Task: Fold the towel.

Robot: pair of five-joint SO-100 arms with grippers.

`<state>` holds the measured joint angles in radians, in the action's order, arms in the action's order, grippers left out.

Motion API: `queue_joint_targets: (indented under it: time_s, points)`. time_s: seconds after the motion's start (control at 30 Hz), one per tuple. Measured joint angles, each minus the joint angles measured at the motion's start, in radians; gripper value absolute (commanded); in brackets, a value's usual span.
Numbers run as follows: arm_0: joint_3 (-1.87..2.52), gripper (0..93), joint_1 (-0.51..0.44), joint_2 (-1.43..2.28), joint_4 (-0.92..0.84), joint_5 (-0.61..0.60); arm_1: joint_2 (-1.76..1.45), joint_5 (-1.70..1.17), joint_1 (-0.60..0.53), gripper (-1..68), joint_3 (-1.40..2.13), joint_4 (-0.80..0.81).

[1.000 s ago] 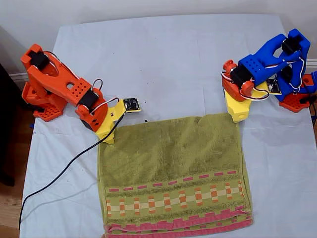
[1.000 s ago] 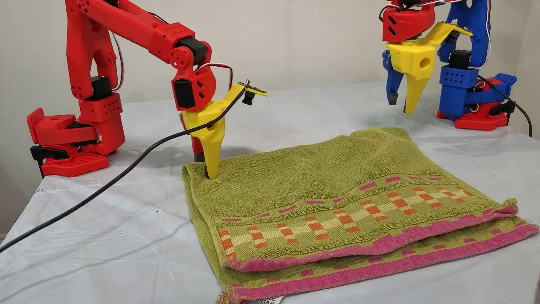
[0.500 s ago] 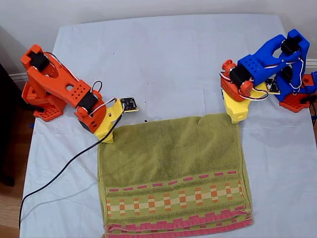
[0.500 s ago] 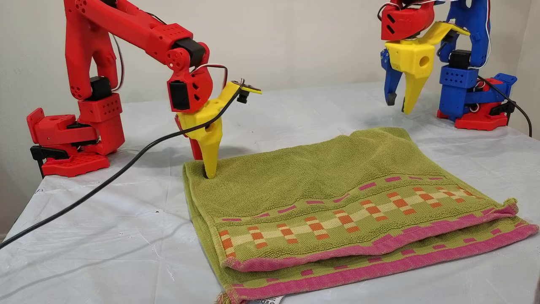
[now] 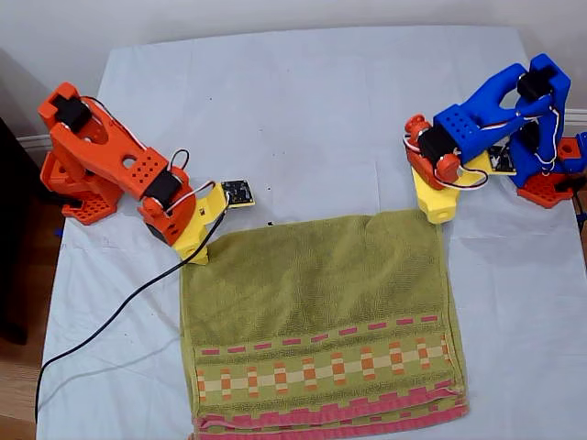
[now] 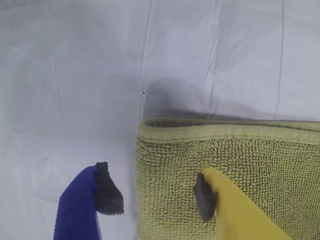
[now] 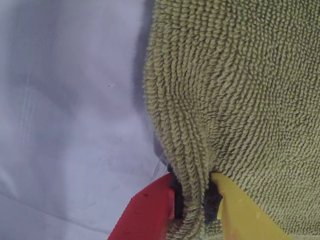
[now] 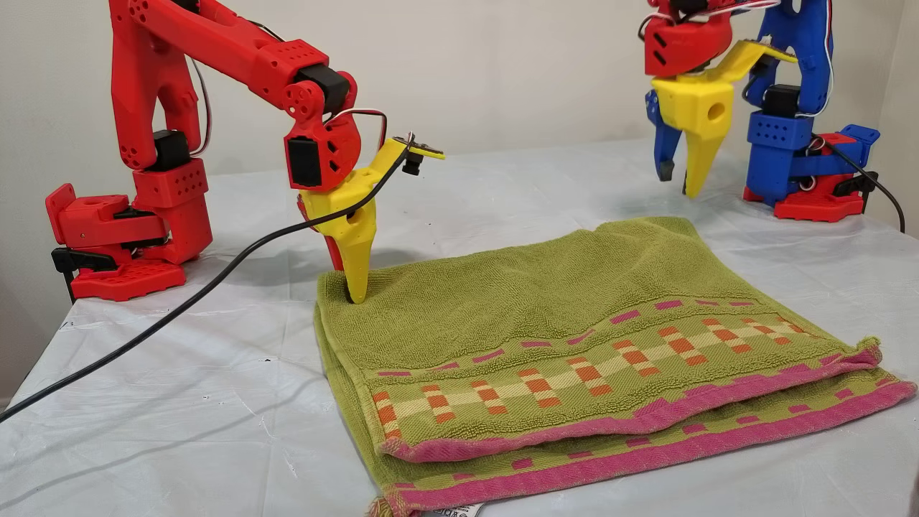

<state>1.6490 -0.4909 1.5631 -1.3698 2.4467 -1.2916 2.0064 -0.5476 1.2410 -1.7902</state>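
The towel ran off the exterior view's lower edge, so its near hem was cut away there. A small white tag at that hem was clipped by the other view's edge, its print too small to read. My second gripper's fingers were mostly out of frame in its wrist view.

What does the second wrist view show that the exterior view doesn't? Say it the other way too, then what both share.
Only the second wrist view shows my second gripper pinching a towel edge between its fingers. Only the exterior view shows the whole folded towel, its checked band, the black cable and my first gripper at the other corner. Both show green terry on the white tablecloth.
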Motion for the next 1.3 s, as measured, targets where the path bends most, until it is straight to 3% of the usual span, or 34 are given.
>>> queue_joint_targets:
  time_s: [0.1,0.37,0.8,1.3]
  points:
    - [-0.002,0.1,0.002,0.0,-0.014,0.0,0.002,0.025,-0.008,34.7,0.029,0.026]
    - [-0.002,0.1,0.002,-0.002,-0.018,0.009,-0.17,0.078,-0.008,35.9,0.44,0.356]
    - [-0.002,0.1,-0.003,-0.002,-0.023,0.012,-0.221,0.043,0.012,38.2,0.382,0.321]
    - [-0.002,0.1,-0.008,-0.002,-0.037,0.035,-0.308,0.04,0.017,39.9,0.614,0.629]
